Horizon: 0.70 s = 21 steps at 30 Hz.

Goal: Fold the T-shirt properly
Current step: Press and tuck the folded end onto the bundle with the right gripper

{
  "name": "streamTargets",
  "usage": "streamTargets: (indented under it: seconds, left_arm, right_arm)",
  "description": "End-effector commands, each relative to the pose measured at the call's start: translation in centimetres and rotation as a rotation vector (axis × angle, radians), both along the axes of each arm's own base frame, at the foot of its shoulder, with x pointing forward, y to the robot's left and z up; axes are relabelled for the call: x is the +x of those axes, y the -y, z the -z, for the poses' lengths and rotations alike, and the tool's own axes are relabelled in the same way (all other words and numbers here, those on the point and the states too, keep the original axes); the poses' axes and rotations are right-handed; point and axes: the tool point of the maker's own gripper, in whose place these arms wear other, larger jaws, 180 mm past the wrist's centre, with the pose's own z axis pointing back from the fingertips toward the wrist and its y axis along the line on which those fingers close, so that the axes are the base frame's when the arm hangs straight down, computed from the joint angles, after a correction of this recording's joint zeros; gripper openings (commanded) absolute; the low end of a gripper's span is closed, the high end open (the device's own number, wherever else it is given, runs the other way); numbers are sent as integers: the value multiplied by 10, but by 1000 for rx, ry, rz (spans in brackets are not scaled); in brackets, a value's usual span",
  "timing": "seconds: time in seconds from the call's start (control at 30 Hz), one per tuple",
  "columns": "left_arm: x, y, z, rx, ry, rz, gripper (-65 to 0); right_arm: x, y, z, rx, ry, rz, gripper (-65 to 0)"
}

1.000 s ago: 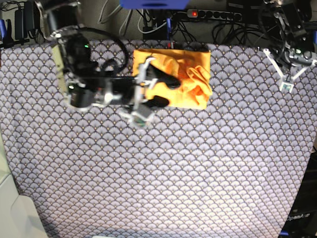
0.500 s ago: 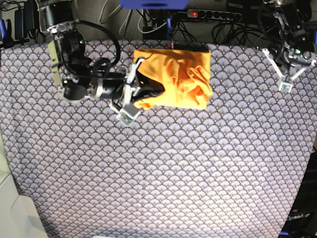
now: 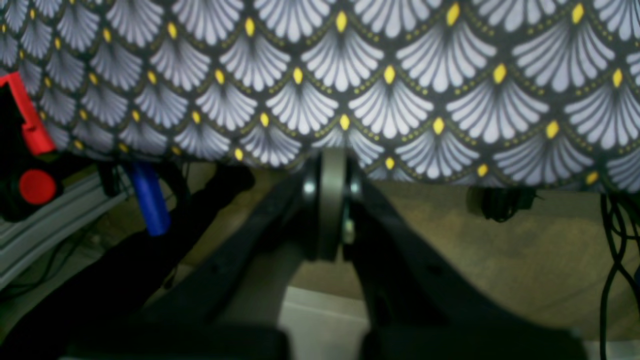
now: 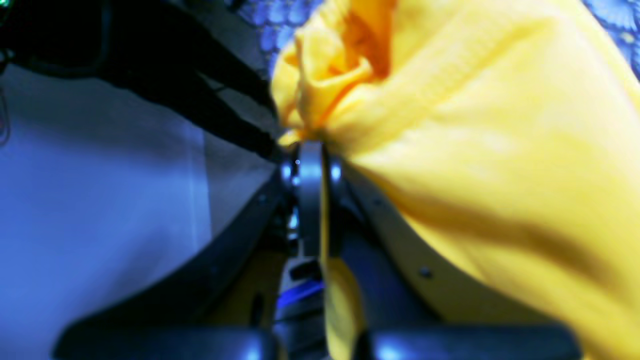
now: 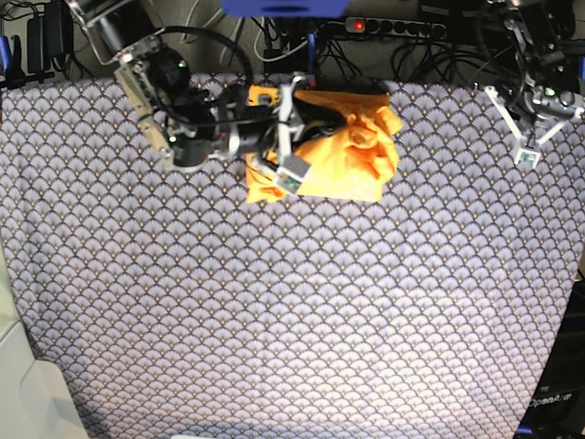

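T-shirt (image 5: 343,160): yellow-orange, bunched in a rough heap near the far edge of the tablecloth (image 5: 292,320), about midway across; its top layer is rucked into folds, with a crumpled knot toward the base view's right; in the right wrist view the cloth fills the right half of the picture (image 4: 475,150)

Right gripper (image 5: 291,137): reaches in from the base view's left, fingertips over the far part of the shirt, right of its middle; jaws pressed together on a gathered pinch of yellow fabric (image 4: 310,150); the cloth balloons out just past the tips

Left gripper (image 5: 532,128): parked above the far corner of the table on the base view's right, well apart from the shirt; jaws closed (image 3: 330,165), nothing between them; below it the edge of the fan-patterned cloth

Background: power strip (image 5: 393,27) and cables behind the table's far edge
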Motion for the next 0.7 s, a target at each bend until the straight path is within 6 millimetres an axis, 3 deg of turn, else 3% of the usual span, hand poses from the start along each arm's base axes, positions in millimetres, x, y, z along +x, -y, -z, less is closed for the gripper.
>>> streamTargets:
  seconds: [0.0, 0.1, 0.23, 0.33, 0.5, 0.67]
  left_arm:
    - [5, -7, -8, 25, 20, 6, -650]
    - [5, -7, -9, 26, 21, 7, -650]
    - [5, -7, -9, 26, 21, 7, -650]
    - [4, -8, -8, 26, 17, 6, -650]
    - [7, -7, -8, 23, 33, 11, -650]
    - [1, -5, -4, 15, 25, 11, -650]
  right_arm:
    - [8, -7, -15, 45, 38, 5, -647]
    - [-11, -21, -11, 22, 50, -75, -647]
    - [-21, -32, -24, 17, 120, -158, -647]
    - [-22, -21, -40, 18, 192, -173, -647]
    - [-13, -6, -65, 20, 296, -157, -647]
    - [11, 6, -59, 1, 281, -75, -647]
